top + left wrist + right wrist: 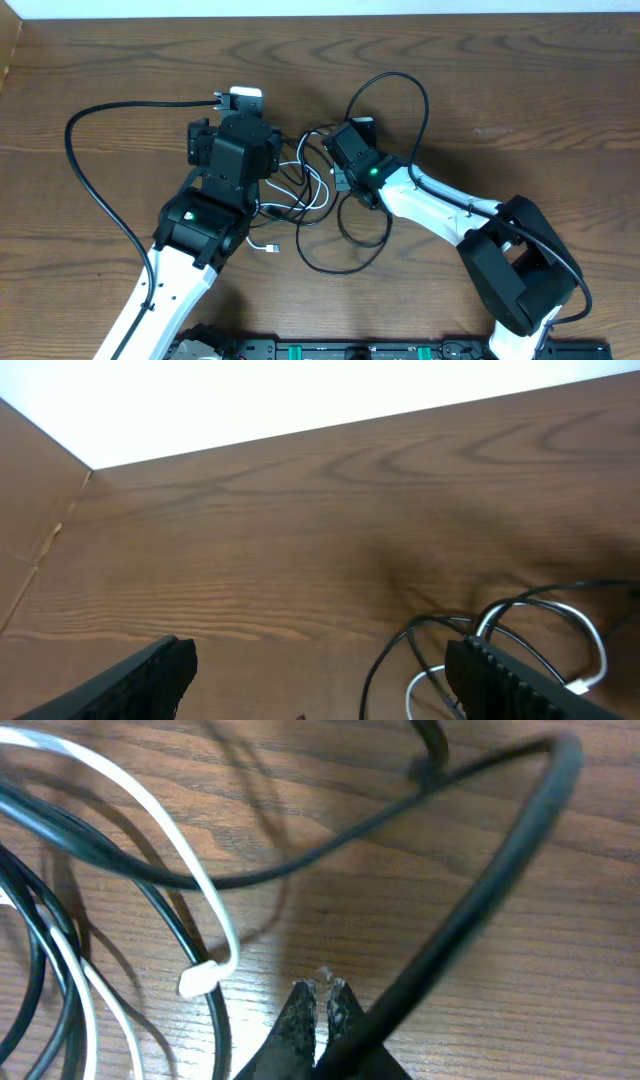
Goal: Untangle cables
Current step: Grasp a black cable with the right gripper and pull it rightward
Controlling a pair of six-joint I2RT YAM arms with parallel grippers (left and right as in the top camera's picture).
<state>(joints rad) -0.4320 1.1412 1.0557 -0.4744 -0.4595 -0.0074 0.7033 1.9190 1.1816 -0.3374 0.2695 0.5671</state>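
The cables lie in a tangle (300, 185) between my two grippers: thin black cords looped over a white cord (318, 200), with a white plug end (266, 247) at the front. My left gripper (238, 115) is open and empty over bare wood (320, 680), with the tangle just past its right finger, where black cords and the white cord (592, 650) show. My right gripper (336, 148) sits at the tangle's right side. Its jaws (320, 992) are shut on a black cord, next to a white plug end (205, 980) and black cords (60, 840).
A black cord of the tangle loops up from the right jaws. An arm wire (75, 150) arcs out to the left. A black loop (350, 262) reaches toward the front edge. The table's far edge (300, 435) is close behind the left gripper.
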